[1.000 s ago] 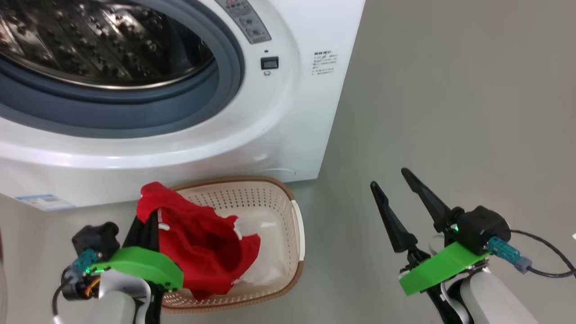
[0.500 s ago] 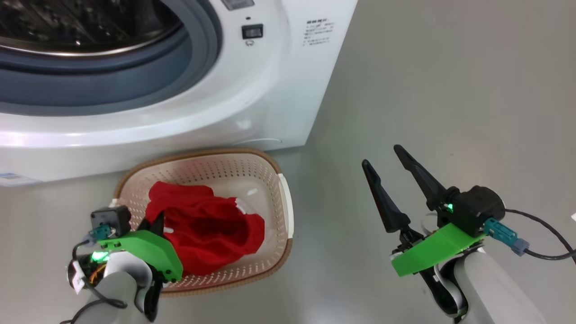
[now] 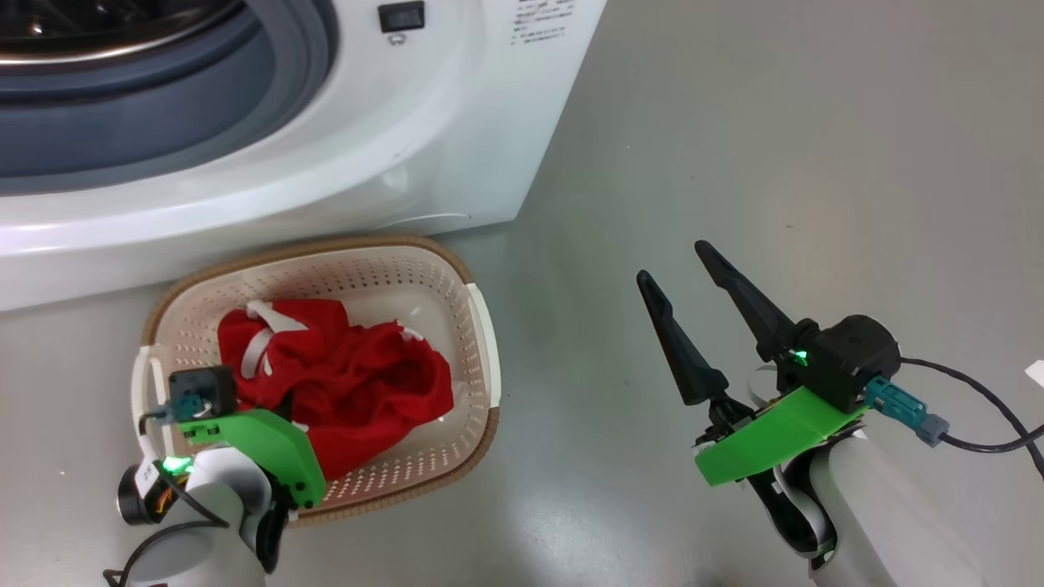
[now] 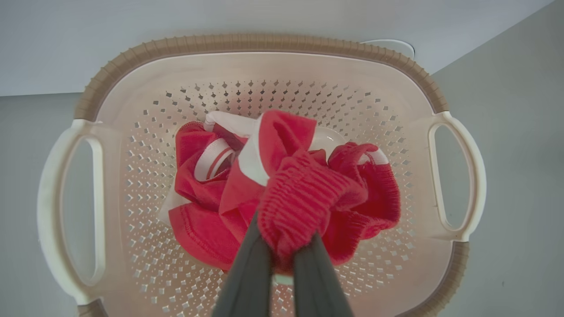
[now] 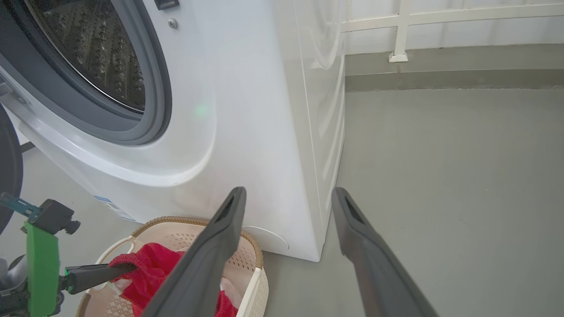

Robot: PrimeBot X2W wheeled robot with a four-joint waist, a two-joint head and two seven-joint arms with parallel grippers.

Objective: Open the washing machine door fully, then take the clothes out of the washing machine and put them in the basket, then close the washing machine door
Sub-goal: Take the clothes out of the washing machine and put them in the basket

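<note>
Round you: the washing machine [image 3: 457, 122] takes the top-left of the head view. Its grey rubber ring [image 5: 154, 110] & steel drum [image 5: 97, 57] are uncovered. The washing machine door [image 5: 9, 167] is just a black curved edge at the far left of the right wrist view, off to the side of the opening. There's a blue sticker [image 5: 112, 207] low on the front panel.

The basket [image 4: 264, 42] sits on the floor [image 3: 775, 122] just in front of the machine, nr its right front corner, partly blocking the lower panel. The clothes [image 3: 359, 391] lie inside, approx mid-way btwn the two white handles.

Your left gripper [image 4: 285, 240] is down in the basket, clamped on a bunched red fold that hides the fingertips. Your right gripper [image 3: 673, 261] hangs over bare floor, well apart from the basket, fingers spread wide w/ nothing btwn them. A black cable [image 3: 979, 440] trails off its wrist.

The floor is smooth grey, slightly glossy w/ soft reflections. At its far edge there's a low grey kerb w/ a white railing [image 5: 398, 26] above.
</note>
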